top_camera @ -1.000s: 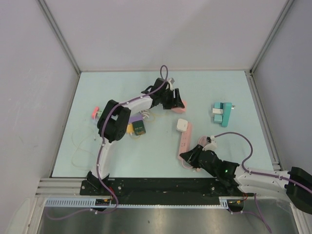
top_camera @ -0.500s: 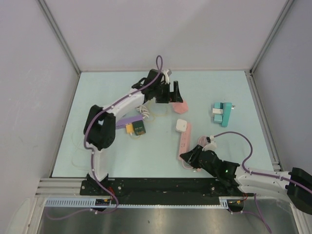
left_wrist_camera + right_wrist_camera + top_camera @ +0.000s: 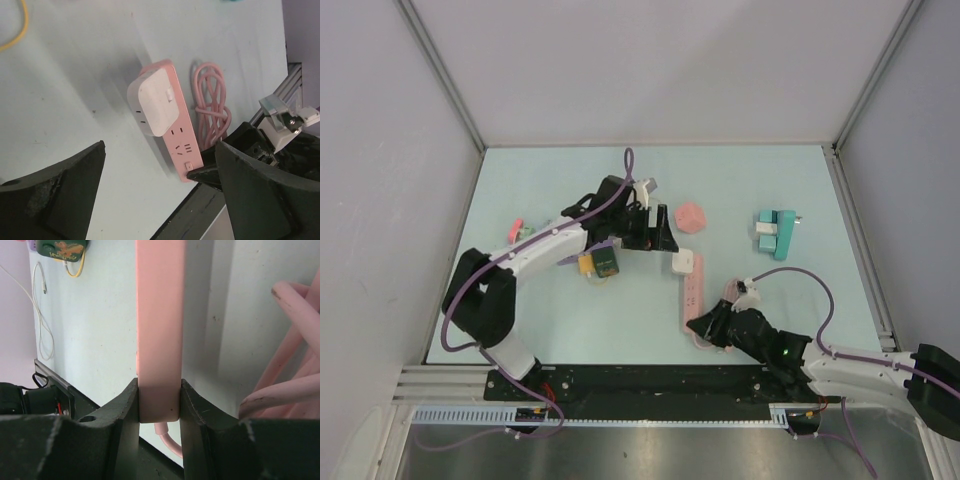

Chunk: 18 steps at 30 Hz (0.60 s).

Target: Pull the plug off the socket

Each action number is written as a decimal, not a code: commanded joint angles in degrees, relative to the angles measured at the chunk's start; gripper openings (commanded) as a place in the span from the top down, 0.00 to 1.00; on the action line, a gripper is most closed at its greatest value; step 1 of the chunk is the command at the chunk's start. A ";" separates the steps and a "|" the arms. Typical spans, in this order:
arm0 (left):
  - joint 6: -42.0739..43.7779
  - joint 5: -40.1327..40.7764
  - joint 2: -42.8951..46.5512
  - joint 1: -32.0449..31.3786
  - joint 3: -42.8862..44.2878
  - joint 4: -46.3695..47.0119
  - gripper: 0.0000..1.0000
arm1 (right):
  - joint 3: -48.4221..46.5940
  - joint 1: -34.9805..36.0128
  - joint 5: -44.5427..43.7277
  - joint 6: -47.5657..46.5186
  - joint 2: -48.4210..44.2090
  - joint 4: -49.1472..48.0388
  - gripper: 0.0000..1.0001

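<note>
- Clamping the near end of the pink power strip (image 3: 157, 330), the right gripper (image 3: 158, 390) has both fingers (image 3: 122, 415) pressed flat against the strip's long sides.
- From above, right gripper (image 3: 704, 326) sits low and right of centre, at the bottom tip of the strip (image 3: 692, 292).
- Pink cord (image 3: 287, 370) lies coiled just right of that grip. In the top view the coil (image 3: 730, 293) lies clear of the strip's right edge.
- Left gripper (image 3: 160, 150): jaws spread wide and holding nothing. One dark finger (image 3: 55, 190) fills the lower left of its wrist view, and the other fills the lower right.
- White plug (image 3: 154, 102) shows in the gap between those fingers, seated in the upper end of the strip (image 3: 182, 145) and not touched.
- From above, left gripper (image 3: 658, 238) hangs just up and left of the plug (image 3: 683, 262), at mid-frame.
- Plug is seated in the socket at the strip's far end.
- Pink hexagonal piece (image 3: 690, 217) lies loose on the table (image 3: 760, 180), just above the plug.
- Green adapter (image 3: 605, 262) with a yellow cable (image 3: 587, 265) lies left of the left gripper.
- Teal power strip (image 3: 782, 234) lies at the right, well apart and carrying its own white plug.
- White cable (image 3: 42, 315) trails along the left of the right wrist view.
</note>
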<state>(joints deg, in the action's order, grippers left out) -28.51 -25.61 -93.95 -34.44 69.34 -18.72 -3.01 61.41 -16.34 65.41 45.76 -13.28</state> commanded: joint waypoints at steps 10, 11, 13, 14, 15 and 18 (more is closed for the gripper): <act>-3.39 -7.27 -6.41 -1.60 -0.43 4.39 0.11 | -1.21 0.99 -0.10 -0.19 3.81 -6.06 0.97; -3.65 -7.27 -7.12 -1.77 -0.43 4.39 0.11 | -1.30 1.17 -0.27 -0.11 3.99 -6.14 0.97; -4.18 -7.00 -8.95 -1.78 -0.43 4.48 0.13 | -1.48 1.52 -0.45 -0.10 4.34 -6.67 0.97; -4.36 -7.00 -9.49 -1.86 -0.43 4.48 0.13 | -1.56 1.61 -0.45 -0.10 4.51 -6.76 0.97; -4.88 -7.18 -9.93 -1.78 -0.35 5.53 0.14 | -1.74 1.78 -0.62 -0.10 4.78 -6.93 0.97; -6.64 -8.41 -10.81 -1.78 -0.78 8.43 0.20 | -2.18 2.22 -0.80 -0.28 5.31 -6.94 0.97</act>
<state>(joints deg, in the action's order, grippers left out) -32.05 -31.48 -104.09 -36.03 68.75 -15.00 -3.11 62.67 -15.77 65.32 50.41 -17.50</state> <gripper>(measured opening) 0.827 0.352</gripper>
